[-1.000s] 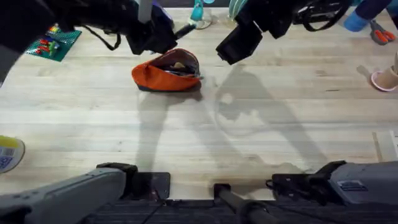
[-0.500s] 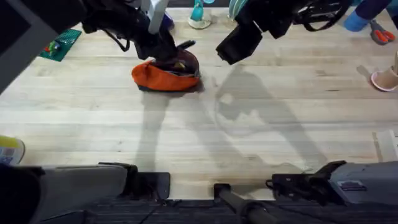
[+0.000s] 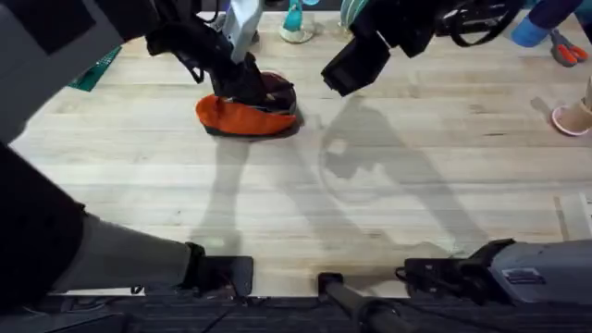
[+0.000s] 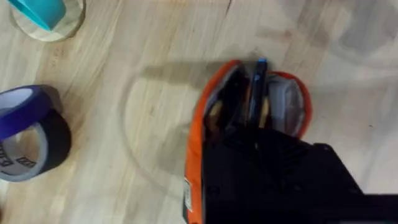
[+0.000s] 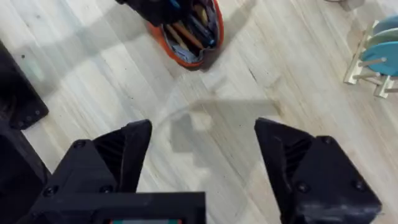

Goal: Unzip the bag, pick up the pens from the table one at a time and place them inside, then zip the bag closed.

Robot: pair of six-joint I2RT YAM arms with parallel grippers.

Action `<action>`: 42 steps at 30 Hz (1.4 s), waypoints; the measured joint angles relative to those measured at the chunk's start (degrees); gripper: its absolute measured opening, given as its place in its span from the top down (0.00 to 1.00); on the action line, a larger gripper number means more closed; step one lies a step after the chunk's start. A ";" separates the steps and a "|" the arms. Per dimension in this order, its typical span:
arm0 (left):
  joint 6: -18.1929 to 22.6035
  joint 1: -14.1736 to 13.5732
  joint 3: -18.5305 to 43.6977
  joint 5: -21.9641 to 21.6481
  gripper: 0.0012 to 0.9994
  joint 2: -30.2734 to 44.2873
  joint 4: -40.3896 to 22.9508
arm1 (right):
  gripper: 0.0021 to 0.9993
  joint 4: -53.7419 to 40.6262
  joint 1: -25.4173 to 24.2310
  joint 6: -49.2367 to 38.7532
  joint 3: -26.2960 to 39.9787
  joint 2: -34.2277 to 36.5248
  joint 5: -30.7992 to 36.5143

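A pale wooden plank table (image 3: 277, 203) carries the work. The orange soft fabric pouch (image 3: 242, 116) lies directly under the left gripper (image 4: 258, 134), zipper open. A thin dark pen (image 4: 256, 93) points out from the gripper along the pouch's long axis, into the opening (whether the fingers clamp it, I cannot tell). The right gripper (image 5: 202, 146), spread wide and empty, hangs well apart to the pouch's side; the left arm is nearer.

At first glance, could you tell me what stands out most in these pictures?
The orange bag lies unzipped just left of the middle of the table, with the left gripper down at its mouth and a dark pen standing in the opening. The right gripper hangs open above bare wood to the bag's right.
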 joint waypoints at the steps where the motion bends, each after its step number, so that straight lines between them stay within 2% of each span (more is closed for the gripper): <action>1: 0.00 0.00 -0.02 -0.01 0.96 0.21 0.71 | 0.00 0.00 0.00 0.00 0.00 0.00 0.00; 6: 0.00 0.00 -0.02 -0.01 0.96 0.41 3.65 | 0.00 0.00 0.00 0.00 0.00 0.00 0.00; 26: 0.00 0.00 -0.02 -0.01 0.96 0.41 2.08 | 0.00 0.00 0.00 0.00 0.00 0.00 0.00; 27: 0.26 0.00 -0.02 0.00 0.91 0.41 2.09 | 0.00 0.00 0.00 0.00 0.00 0.00 0.00; 31: 0.39 0.00 -0.02 0.01 0.28 0.41 2.06 | 0.00 0.00 0.00 0.00 0.00 0.00 0.00; 33: 0.27 -0.02 -0.02 0.03 0.04 0.41 1.98 | 0.00 -0.01 0.00 0.00 0.00 0.00 0.00; 35: 0.35 -0.07 -0.02 0.01 0.01 0.41 1.88 | 0.00 -0.11 0.00 0.00 0.00 0.00 0.00; 42: 0.39 -0.11 -0.02 0.01 0.01 0.41 2.04 | 0.00 -1.16 0.00 0.00 0.00 0.01 0.00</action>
